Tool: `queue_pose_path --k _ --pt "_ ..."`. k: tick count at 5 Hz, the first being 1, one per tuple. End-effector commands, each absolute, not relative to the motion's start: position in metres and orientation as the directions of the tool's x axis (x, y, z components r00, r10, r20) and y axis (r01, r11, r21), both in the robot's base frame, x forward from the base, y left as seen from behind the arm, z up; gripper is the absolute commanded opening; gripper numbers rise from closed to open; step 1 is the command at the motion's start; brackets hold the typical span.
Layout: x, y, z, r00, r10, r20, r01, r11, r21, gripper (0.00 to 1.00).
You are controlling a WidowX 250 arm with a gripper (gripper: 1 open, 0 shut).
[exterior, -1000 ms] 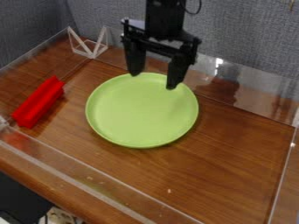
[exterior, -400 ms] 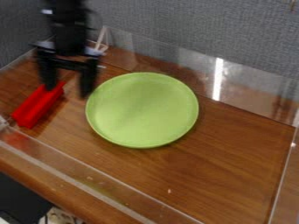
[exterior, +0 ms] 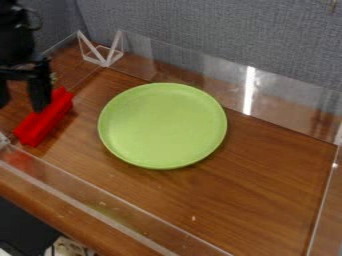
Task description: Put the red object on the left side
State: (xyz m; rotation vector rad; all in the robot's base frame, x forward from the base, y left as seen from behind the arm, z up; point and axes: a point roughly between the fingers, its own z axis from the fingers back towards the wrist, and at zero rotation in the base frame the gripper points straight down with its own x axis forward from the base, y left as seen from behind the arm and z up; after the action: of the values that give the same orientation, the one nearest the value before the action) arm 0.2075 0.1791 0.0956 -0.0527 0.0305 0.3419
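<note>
The red object [exterior: 43, 118] is a small bright red bar lying on the wooden table at the far left, pointing diagonally. My black gripper [exterior: 22, 97] hangs at the left edge of the view, open and empty. One fingertip [exterior: 40, 97] is just above the bar's far end, and the other is partly cut off by the frame edge. I cannot tell whether the fingers touch the bar. A light green round plate [exterior: 163, 124] lies in the middle of the table, to the right of the bar and apart from it.
Clear acrylic walls [exterior: 247, 85] surround the wooden table [exterior: 267, 180]. A white wire triangular stand [exterior: 100, 47] sits at the back left corner. A grey backdrop stands behind.
The gripper has moved from above the plate's far edge to the far left, over the red bar's far end. The bar and the plate have not moved.
</note>
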Motion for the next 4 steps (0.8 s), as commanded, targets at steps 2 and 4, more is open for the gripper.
queue_pose_path --k 2,4 --pt "0.225 0.148 0.077 0.921 0.39 0.005 -0.388 0.919 -0.073 1.0" --pt "0.237 0.158 0.07 0.855 0.513 0.069 -0.509 0.858 -0.069 1.0"
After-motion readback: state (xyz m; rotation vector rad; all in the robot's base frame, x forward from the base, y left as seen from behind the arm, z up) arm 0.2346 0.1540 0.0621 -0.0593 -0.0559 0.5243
